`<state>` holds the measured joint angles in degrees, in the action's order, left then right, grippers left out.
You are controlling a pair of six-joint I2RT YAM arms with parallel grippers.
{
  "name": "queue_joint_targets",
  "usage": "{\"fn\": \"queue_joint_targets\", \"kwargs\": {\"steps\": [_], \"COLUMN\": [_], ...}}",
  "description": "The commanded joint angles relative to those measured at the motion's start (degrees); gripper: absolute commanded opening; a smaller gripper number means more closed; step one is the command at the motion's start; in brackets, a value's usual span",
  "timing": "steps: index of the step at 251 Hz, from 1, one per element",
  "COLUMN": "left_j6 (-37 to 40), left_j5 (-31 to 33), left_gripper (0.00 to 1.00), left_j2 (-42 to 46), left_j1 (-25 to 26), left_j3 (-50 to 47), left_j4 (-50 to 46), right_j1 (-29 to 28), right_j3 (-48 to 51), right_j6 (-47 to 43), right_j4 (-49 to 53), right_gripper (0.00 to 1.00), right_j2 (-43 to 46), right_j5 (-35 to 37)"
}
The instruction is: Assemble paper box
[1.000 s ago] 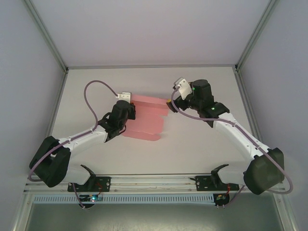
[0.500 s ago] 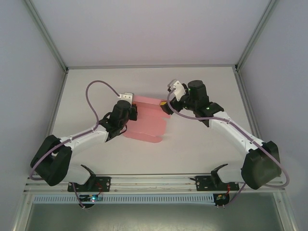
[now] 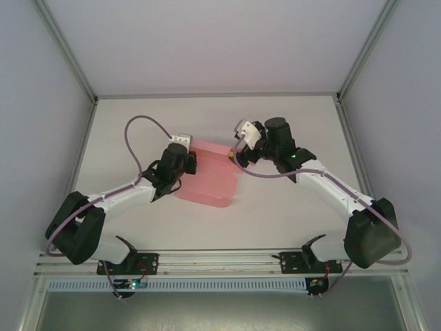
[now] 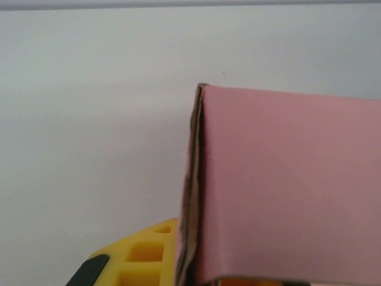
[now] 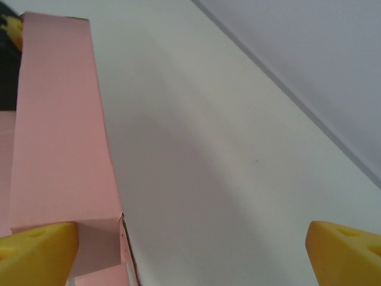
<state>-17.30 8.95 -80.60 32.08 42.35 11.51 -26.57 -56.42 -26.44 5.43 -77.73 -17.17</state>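
**Left arm** (image 3: 117,200): white and black, reaching from the near left corner toward the table's middle. A purple cable (image 3: 138,131) loops above it.

**Left gripper** (image 3: 180,164): at the left edge of the paper box. Claw pressed together, pinching a wall of pink card. In the left wrist view one yellow finger pad (image 4: 140,256) lies against the card's folded edge. The other finger is hidden behind the panel.

**Paper box** (image 3: 210,176): plain pink thin card, partly folded, on the table a little left of centre, between the two grippers. In the left wrist view a broad pink panel (image 4: 286,185) stands up with a creased vertical edge. In the right wrist view a long raised panel (image 5: 56,137) runs away from the camera. Whether the base rests flat or is lifted cannot be told.

**Right gripper** (image 3: 234,154): at the box's far right corner. Claw spread wide. In the right wrist view one yellow fingertip (image 5: 36,250) is at the near end of the pink panel and the other is well apart to the right, over bare table.

**Right arm** (image 3: 331,189): white and black, reaching in from the near right corner.

**Table** (image 3: 289,124): white, matt, enclosed by pale walls.
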Motion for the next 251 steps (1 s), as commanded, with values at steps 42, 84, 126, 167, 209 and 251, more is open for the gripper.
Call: {"fn": "queue_joint_targets", "kwargs": {"steps": [42,84,126,167,209,251], "left_j6": [-0.28,-0.18,0.22,-0.82,-2.66,-5.03], "left_j5": [-5.01,-5.74,-8.39,-8.27,-8.95,-7.56], "left_gripper": [0.00,0.00,0.00,0.00,0.00,0.00], "left_j2": [1.51,0.97,-0.36,-1.99,-4.26,-6.85], "left_j1": [0.70,0.71,0.73,0.75,0.75,0.99], "left_j3": [3.96,4.40,5.00,5.03,4.65,6.88], "left_j4": [2.84,2.00,2.43,2.26,4.61,5.06], "right_j1": [2.92,3.62,3.68,3.32,0.64,-5.16], "right_j3": [1.27,2.19,2.76,5.12,5.49,6.24], "right_j6": [-6.59,-7.42,-0.50,10.49,17.03,18.02], "right_j4": [4.96,4.35,-4.32,-18.19,-24.47,-30.00], "right_gripper": [0.98,0.98,0.98,0.98,0.98,0.98], "right_j2": [1.34,1.58,1.07,1.36,0.40,-0.90], "right_j5": [-6.42,-6.37,-5.72,-1.19,9.72,27.69]}}
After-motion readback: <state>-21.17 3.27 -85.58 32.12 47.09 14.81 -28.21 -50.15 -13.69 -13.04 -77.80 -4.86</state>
